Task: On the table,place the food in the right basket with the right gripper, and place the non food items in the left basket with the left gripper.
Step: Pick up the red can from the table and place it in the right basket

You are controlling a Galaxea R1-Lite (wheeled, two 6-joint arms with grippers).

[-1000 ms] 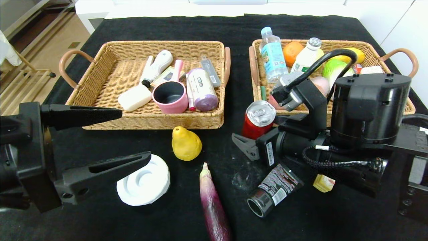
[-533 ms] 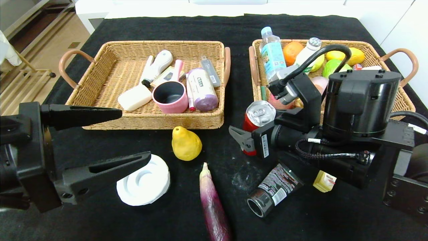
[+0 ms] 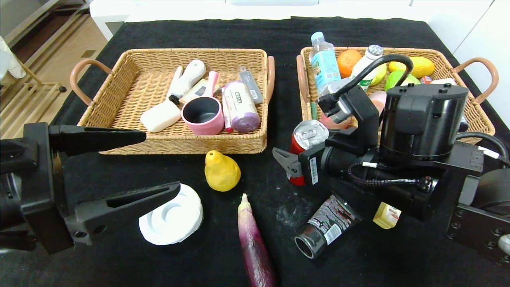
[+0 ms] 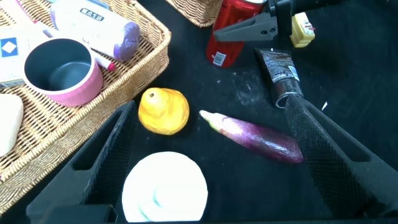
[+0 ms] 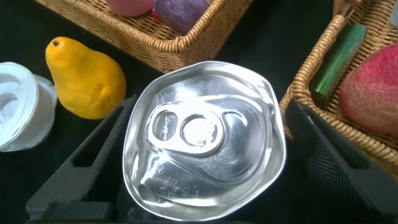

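My right hand (image 3: 287, 167) has its fingers spread to either side of the red can (image 3: 307, 144), which stands on the desk (image 3: 191, 32) just in front of the right basket (image 3: 476, 113). The can's rim is dented, so I judge it thin, light and slick; I'd close gently on the mid-body. My far finger and any contact are hidden behind the can. My left hand (image 3: 159, 165) hovers wide apart, the white disc (image 3: 175, 217) just beneath its fingertips.

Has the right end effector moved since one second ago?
Yes. The right end effector has moved toward the robot's left, judged against the fixed right basket, and now its fingers stand around the red can.
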